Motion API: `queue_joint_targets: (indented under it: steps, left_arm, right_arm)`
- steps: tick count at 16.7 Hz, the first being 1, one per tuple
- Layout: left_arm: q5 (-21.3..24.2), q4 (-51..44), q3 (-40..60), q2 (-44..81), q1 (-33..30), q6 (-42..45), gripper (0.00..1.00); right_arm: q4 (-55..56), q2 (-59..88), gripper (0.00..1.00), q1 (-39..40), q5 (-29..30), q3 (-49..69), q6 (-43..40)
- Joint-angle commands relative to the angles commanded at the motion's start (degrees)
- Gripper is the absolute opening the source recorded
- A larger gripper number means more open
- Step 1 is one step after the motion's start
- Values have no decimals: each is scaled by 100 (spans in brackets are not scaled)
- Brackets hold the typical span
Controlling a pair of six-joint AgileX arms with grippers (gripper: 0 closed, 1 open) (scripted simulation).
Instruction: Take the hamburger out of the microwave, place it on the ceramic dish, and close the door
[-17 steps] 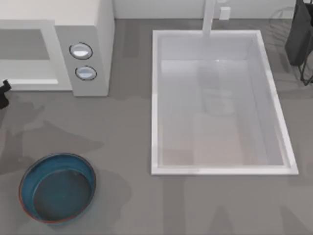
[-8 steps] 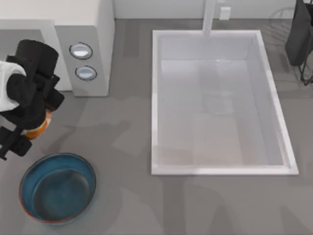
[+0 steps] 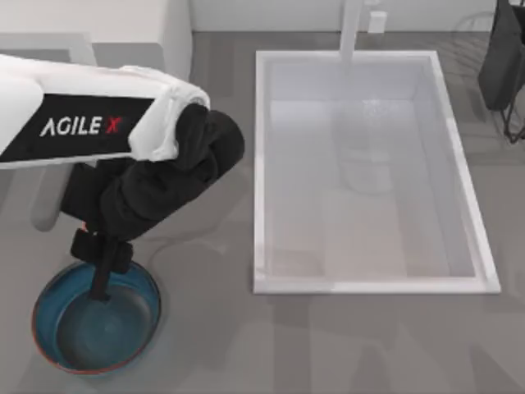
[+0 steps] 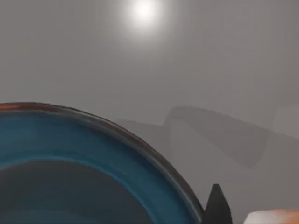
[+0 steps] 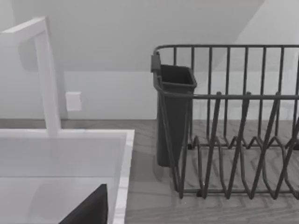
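Grey table (image 3: 213, 345), white sink (image 3: 261, 164) at right, dish rack (image 5: 233, 140) beyond it. My left gripper (image 3: 102, 275) hangs over the ceramic dish (image 3: 49, 300); fingers hidden, can't tell if apart. 1 orange-white sliver at the left wrist view's edge, likely the hamburger (image 4: 275, 217). Arm covers most of the microwave (image 3: 176, 33).

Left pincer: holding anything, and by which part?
Left pincer probably holds the small tan-orange and white hamburger, a sliver beside its fingertip; where, cannot tell.
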Motion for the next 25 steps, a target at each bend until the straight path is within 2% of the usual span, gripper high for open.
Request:
queue_joint_targets:
  steps: [5, 9, 17, 22, 25]
  left_arm:
    - [-483, -2004, 696, 1049, -958, -2439, 0]
    - [-678, -2937, 996, 1585, -1397, -3550, 0]
    - [-742, -3075, 1044, 1673, -1445, -3733, 0]
    - [-1020, -2271, 313, 1616, -1118, -3501, 0]
    - [-1098, -2101, 144, 1600, -1027, -3436, 0]
  right_arm:
    - [0, 0, 100, 0, 0, 0, 0]
    - [0, 0, 100, 0, 0, 0, 0]
    - [0, 0, 100, 0, 0, 0, 0]
    - [0, 0, 100, 0, 0, 0, 0]
    - [0, 0, 100, 0, 0, 0, 0]
